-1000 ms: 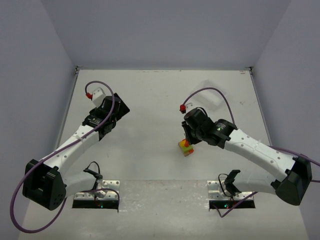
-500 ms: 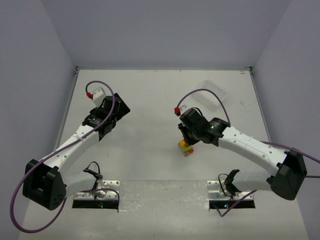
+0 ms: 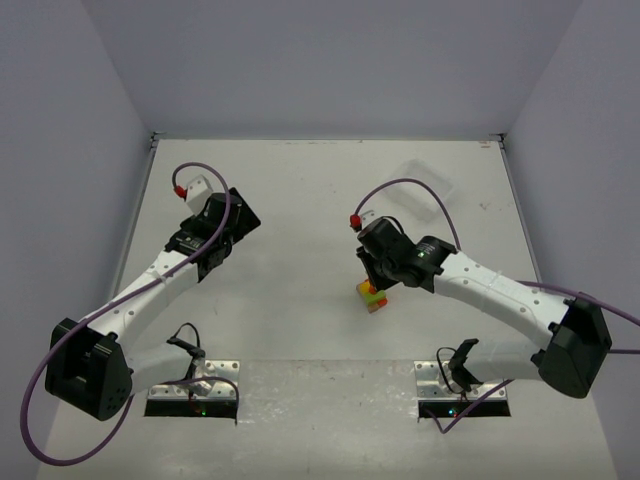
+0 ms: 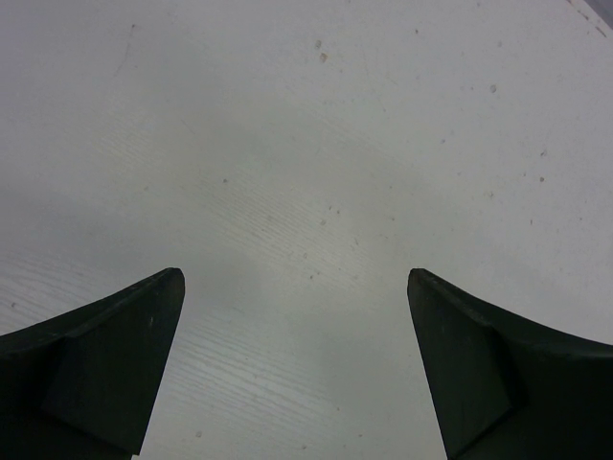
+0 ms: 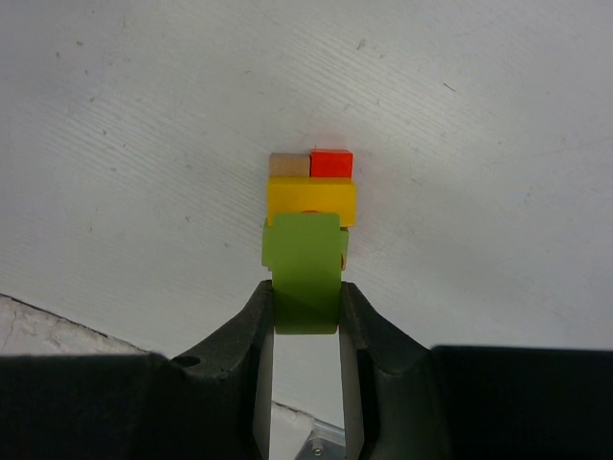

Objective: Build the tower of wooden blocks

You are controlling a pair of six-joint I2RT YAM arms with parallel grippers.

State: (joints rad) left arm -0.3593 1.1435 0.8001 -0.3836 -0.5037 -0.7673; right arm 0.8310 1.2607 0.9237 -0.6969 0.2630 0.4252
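Right end effector [image 5: 306,289] grips green block [image 5: 302,249], fingers pressed on its two sides, at the top of the wood block tower [image 3: 372,293]. Under it sits yellow block [image 5: 311,201], then tan block [image 5: 288,165] and red block [image 5: 331,163] side by side on tabletop [image 5: 144,115]. Tower stands right of tabletop centre. Left end effector [image 4: 295,283] hangs spread wide over tabletop, well apart, gripping nothing.

Left arm [image 3: 150,285] reaches from its base toward 1 o'clock, elbow low. The left gripper [image 4: 292,278] points down at the counter, its dark fingers [image 4: 115,355] spread wide with nothing between them. Right arm [image 3: 490,290] stretches toward 10 o'clock. The right gripper [image 5: 305,292], apparently angled steeply downward, has its fingers pinched on the sides of a green block [image 5: 304,254].
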